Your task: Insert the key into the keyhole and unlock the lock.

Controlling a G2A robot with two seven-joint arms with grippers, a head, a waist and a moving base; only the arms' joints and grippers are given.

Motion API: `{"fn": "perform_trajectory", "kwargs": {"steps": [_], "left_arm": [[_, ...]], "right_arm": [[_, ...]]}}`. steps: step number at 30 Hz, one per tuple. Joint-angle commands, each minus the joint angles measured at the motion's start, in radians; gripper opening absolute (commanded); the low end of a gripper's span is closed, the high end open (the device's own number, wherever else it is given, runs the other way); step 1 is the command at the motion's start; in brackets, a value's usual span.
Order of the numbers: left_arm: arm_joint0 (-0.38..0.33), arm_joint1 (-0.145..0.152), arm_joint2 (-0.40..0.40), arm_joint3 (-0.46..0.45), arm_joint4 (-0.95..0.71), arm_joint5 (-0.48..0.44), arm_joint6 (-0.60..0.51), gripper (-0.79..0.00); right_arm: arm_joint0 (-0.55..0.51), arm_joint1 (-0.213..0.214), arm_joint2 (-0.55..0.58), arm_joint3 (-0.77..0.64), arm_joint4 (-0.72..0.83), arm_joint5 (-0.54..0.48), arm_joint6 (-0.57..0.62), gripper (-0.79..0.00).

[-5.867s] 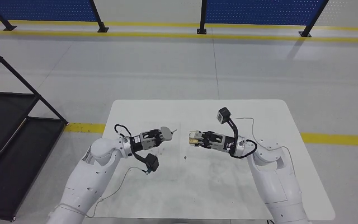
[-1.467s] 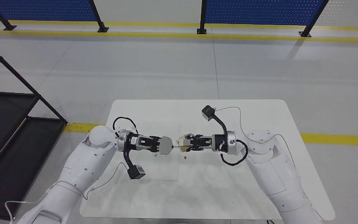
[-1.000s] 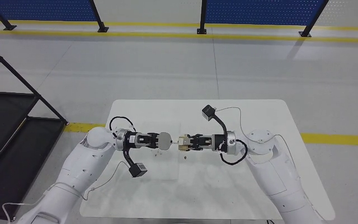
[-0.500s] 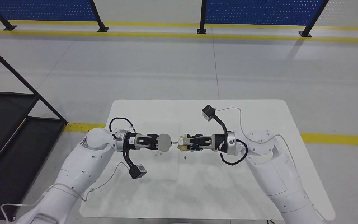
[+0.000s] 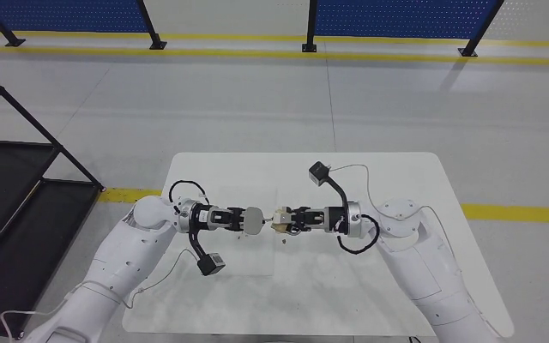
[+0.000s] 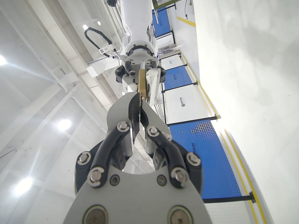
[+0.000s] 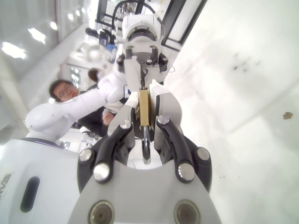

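Above the middle of the white table point(image 5: 343, 291) my two grippers meet tip to tip. A brass padlock point(image 7: 144, 110) sits edge-on between the fingers of my right gripper point(image 7: 143, 99), which is shut on it; its steel shackle point(image 7: 146, 145) points back toward the wrist. My left gripper point(image 6: 139, 103) is shut on the key's dark head point(image 6: 135, 115). The key's blade touches the lock's end face point(image 6: 141, 83). How deep the blade sits is hidden. From above, the left gripper point(image 5: 256, 219) and the right gripper point(image 5: 280, 220) stand in one line.
A small brown crumb point(image 5: 283, 243) lies on the table just in front of the grippers. A black rack point(image 5: 34, 206) stands off the table's left side. Blue barriers point(image 5: 395, 17) line the far floor.
Six seconds ago the grippers were apart; they have since closed together until key and lock touch. Over the last second both have hardly shifted, the left wrist turning slightly.
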Motion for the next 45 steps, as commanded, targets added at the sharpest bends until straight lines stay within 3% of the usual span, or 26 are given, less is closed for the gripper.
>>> {"fn": "perform_trajectory", "kwargs": {"steps": [1, 45], "left_arm": [[-0.001, 0.000, 0.002, 0.000, -0.002, -0.001, 0.001, -0.785], [-0.004, 0.025, 0.030, -0.036, 0.028, 0.006, -0.006, -0.785]], "right_arm": [[0.001, 0.001, -0.002, 0.000, 0.001, 0.000, -0.001, -0.785], [0.017, 0.026, -0.029, -0.006, 0.013, -0.001, -0.021, -0.785]]}}
